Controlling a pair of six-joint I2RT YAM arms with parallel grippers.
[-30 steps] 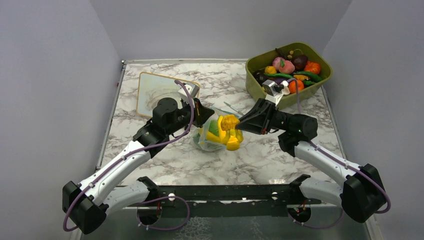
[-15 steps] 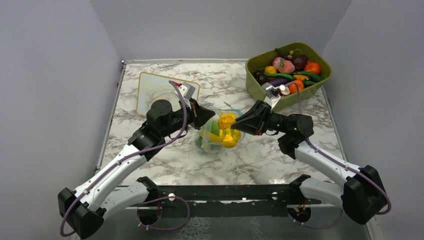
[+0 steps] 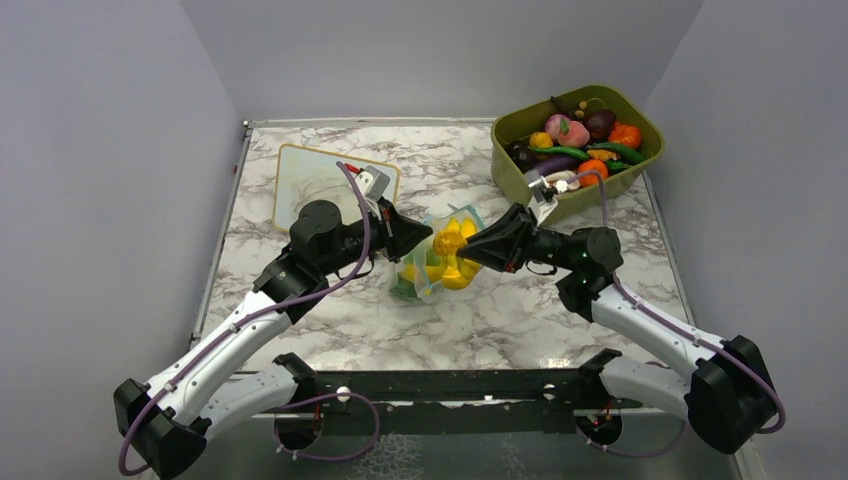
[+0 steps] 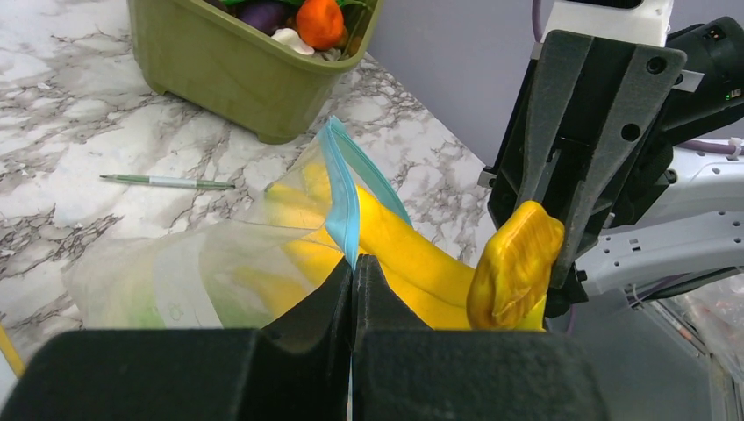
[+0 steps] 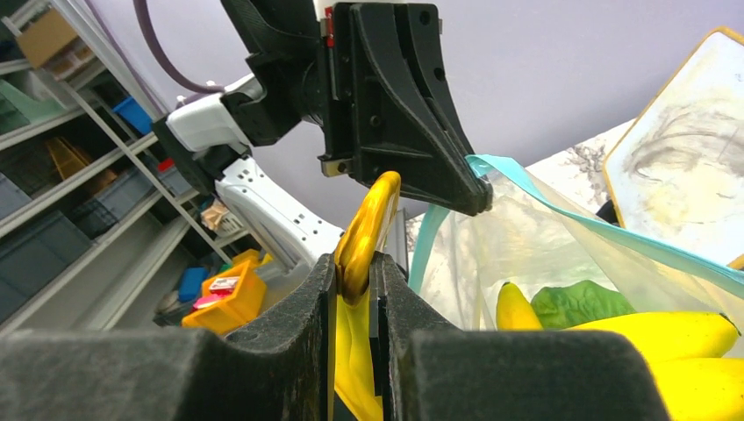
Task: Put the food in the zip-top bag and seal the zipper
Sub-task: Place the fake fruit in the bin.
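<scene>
The clear zip-top bag [image 3: 428, 275] lies mid-table, its mouth lifted. My left gripper [image 4: 353, 272] is shut on the teal-blue zipper [image 4: 340, 197] at the near lip. Inside the bag lie yellow bananas [image 5: 513, 307] and a green lettuce [image 5: 579, 303]. My right gripper [image 5: 355, 263] is shut on the golden-yellow ridged stem end of the bananas. It holds that end [image 3: 450, 240] at the bag's mouth, just right of my left gripper [image 3: 425, 233]. From the left wrist view the bananas reach from that end into the bag.
An olive-green tub [image 3: 520, 170] with several more toy foods stands at the back right. A wood-framed white board [image 3: 310, 180] lies at the back left. A thin green pen [image 4: 167, 181] lies on the marble between bag and tub.
My right gripper has lowered the stem end of the bananas a little. My left gripper has lifted the zipper edge a little, so the bag stands more upright.
</scene>
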